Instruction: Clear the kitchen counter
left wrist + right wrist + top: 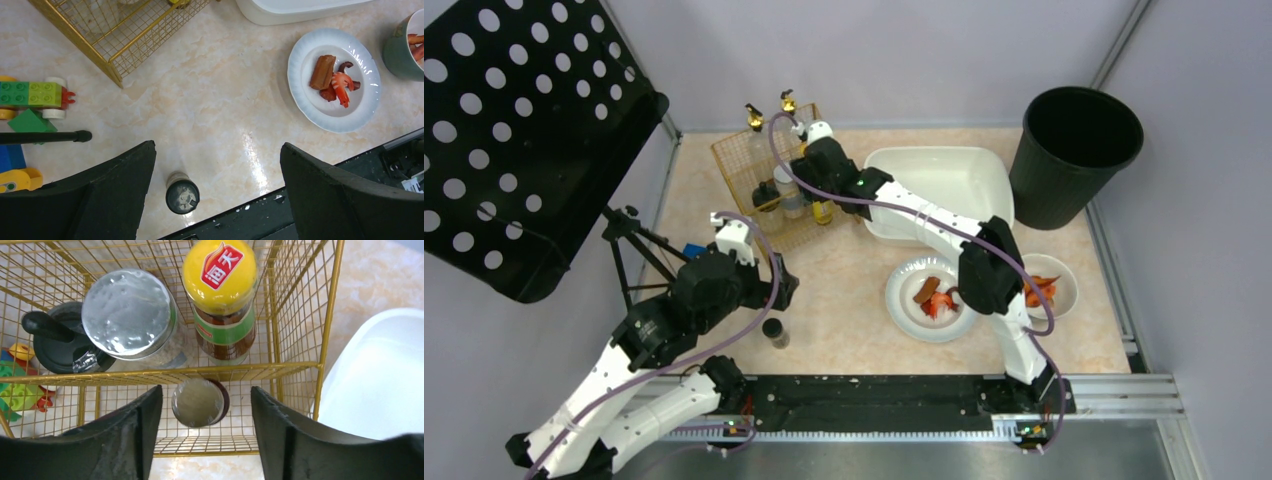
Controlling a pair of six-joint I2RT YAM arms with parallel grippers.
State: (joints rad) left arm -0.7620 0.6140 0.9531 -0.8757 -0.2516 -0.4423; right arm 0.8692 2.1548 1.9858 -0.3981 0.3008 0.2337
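Counter: pale beige-pink, marble veining. Basket: gold wire. Sauce jar: yellow lid, red-white logo, green label. Big jar: silver lid. My right pincer: black. Plate: white; sausages brown and red. Bin: black. Toy blocks: green, yellow.

From above, the right claw sits hidden under its own wrist housing over the gold basket. The right arm covers part of the white tub and the plate. In the left wrist view, the bowl and toy blocks are clipped by the frame edges.
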